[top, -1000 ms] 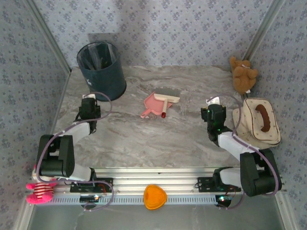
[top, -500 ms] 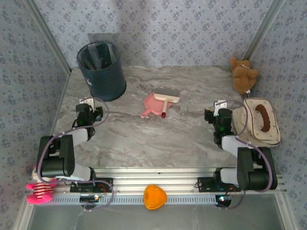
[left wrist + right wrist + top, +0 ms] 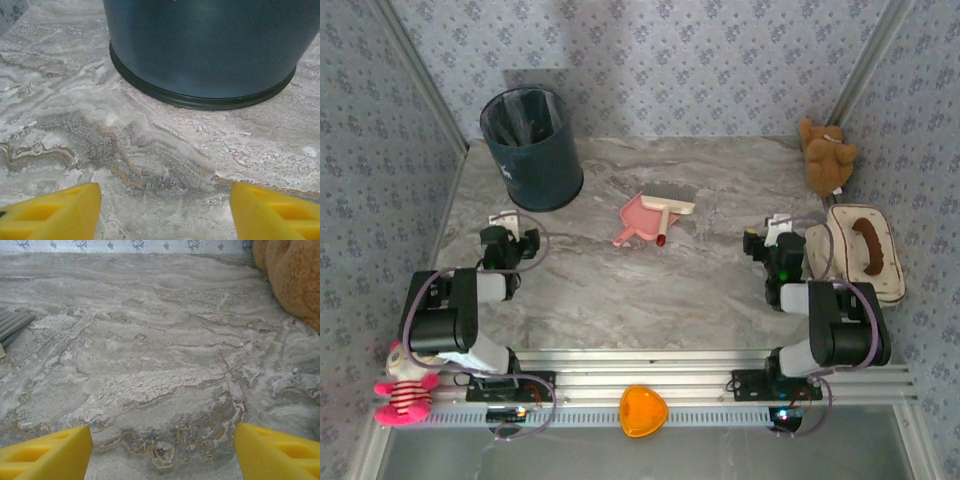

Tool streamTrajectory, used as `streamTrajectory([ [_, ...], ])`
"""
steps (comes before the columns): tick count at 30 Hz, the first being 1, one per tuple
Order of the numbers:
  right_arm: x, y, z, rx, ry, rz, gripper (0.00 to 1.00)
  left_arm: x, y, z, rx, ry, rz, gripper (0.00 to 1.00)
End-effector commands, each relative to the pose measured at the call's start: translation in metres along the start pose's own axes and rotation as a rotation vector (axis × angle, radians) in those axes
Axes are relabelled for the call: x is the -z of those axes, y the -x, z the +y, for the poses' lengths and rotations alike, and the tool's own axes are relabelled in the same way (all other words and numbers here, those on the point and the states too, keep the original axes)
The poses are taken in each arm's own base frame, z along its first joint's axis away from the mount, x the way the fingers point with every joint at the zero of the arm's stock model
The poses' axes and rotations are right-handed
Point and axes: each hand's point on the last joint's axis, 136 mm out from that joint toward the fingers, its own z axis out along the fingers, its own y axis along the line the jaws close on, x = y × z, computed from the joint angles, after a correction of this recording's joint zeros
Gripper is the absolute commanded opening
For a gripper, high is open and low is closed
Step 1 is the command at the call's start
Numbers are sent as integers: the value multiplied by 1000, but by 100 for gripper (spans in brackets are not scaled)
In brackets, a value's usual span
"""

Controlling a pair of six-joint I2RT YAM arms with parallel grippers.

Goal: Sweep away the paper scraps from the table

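Observation:
The paper scraps are out of view. The grey-beige marble table (image 3: 620,290) lies bare between the arms. My left gripper (image 3: 506,238) rests low at the left, just in front of the dark blue bin (image 3: 532,148). Its yellow fingers (image 3: 50,212) stand wide apart, open, with bare marble between them, and the bin (image 3: 200,50) rises close ahead. My right gripper (image 3: 775,243) sits low at the right beside the white bag. It is open too, yellow fingers (image 3: 280,452) apart over bare marble (image 3: 160,365).
A pink dustpan (image 3: 638,222) with a brush (image 3: 670,204) lies mid-table toward the back. A brown teddy bear (image 3: 828,155) (image 3: 295,275) sits at the back right, and a white bag (image 3: 860,255) near it. An orange heart dish (image 3: 642,410) and a pink toy (image 3: 405,385) lie at the near rail.
Both arms have folded back and down. The left gripper sank a little; the right gripper sank a little too. Both stayed open.

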Motion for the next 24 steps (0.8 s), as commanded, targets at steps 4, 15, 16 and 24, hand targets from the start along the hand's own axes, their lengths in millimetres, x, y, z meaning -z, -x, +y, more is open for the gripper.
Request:
streamTrajectory([
  [4,-9,3,4,-1,19,-24,78,-1,14,-2,-9,-4,-58,99],
  [15,-18,3,2,-11,19,20,100,0,15,-3,-15,2,-59,100],
  [16,-18,3,2,-11,19,19,100,0,15,-3,-15,1,-58,99],
  [24,-18,3,2,-11,18,19,100,-1,15,-3,-14,2,-56,99],
])
